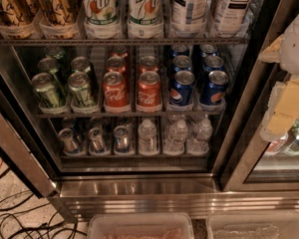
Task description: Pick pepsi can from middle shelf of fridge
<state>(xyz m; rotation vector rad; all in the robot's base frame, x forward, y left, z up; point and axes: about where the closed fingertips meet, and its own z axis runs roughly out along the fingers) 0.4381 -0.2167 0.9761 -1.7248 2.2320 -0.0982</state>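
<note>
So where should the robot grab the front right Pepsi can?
Around the round middle of the short blue aluminium Pepsi can, coming from the front: it stands upright at the edge of the dark wire middle shelf, with the rack above close overhead. The pale end effector hangs outside, to the right.

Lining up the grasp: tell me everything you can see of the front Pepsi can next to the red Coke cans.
The pepsi can is short, blue, metal by its look, with a silver top and a red-white-blue logo facing out. It stands upright at the front of the middle shelf, heading a row of blue cans, between a red can and a second blue can. The claw is at the picture's right edge, far from it.
</note>
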